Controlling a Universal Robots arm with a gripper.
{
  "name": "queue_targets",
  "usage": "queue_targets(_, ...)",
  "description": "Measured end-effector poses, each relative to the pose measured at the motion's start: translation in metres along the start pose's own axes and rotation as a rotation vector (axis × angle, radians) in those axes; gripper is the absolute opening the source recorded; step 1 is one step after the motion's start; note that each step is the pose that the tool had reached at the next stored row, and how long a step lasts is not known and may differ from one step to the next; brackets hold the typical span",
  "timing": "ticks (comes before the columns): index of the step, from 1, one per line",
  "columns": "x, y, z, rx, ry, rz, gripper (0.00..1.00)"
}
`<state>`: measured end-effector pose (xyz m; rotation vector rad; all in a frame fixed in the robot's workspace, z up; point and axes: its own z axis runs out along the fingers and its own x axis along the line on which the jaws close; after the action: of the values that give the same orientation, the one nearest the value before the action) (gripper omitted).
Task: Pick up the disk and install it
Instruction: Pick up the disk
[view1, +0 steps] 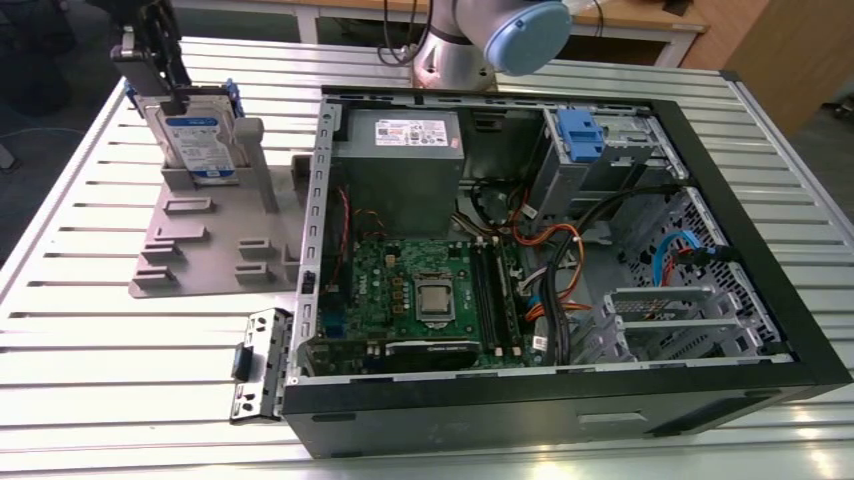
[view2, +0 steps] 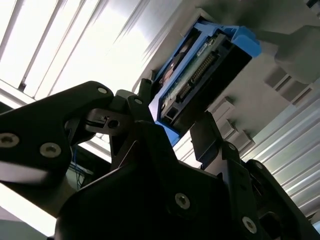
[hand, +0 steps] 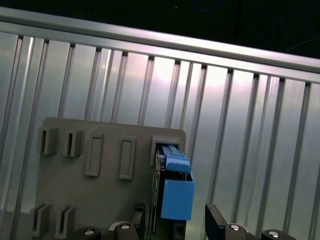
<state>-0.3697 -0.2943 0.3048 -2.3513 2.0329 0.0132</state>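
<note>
On grey stand (view1: 200, 250), silver disk (view1: 198, 140) upright (blue rails, white-blue label)

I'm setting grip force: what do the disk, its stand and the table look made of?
The disk: face glossy white and blue, like a printed sticker; its blue rails are evenly coloured, seemingly moulded plastic; casing presumably metal. The stand: matt grey with blocky slots, probably plastic. The table: ribbed slats with bright reflections, likely bare aluminium.
</note>
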Motion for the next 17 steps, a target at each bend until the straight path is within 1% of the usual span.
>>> queue_targets(4,-0.0001,0.0022,0.0073,0.0001,0.0,0.0,0.59)
queue_targets(5,-0.0002,0.0049,0.015,-0.0001,0.0,0.0,0.59)
queue_targets(6,-0.0002,0.0051,0.0178,-0.0001,0.0,0.0,0.59)
queue_targets(9,-0.0001,0.0054,0.0231,-0.0001,0.0,0.0,0.59)
queue_targets(11,0.0,0.0056,0.0255,0.0,0.0,0.0,0.59)
queue_targets(17,0.0,0.0056,0.0261,-0.0001,0.0,0.0,0.59)
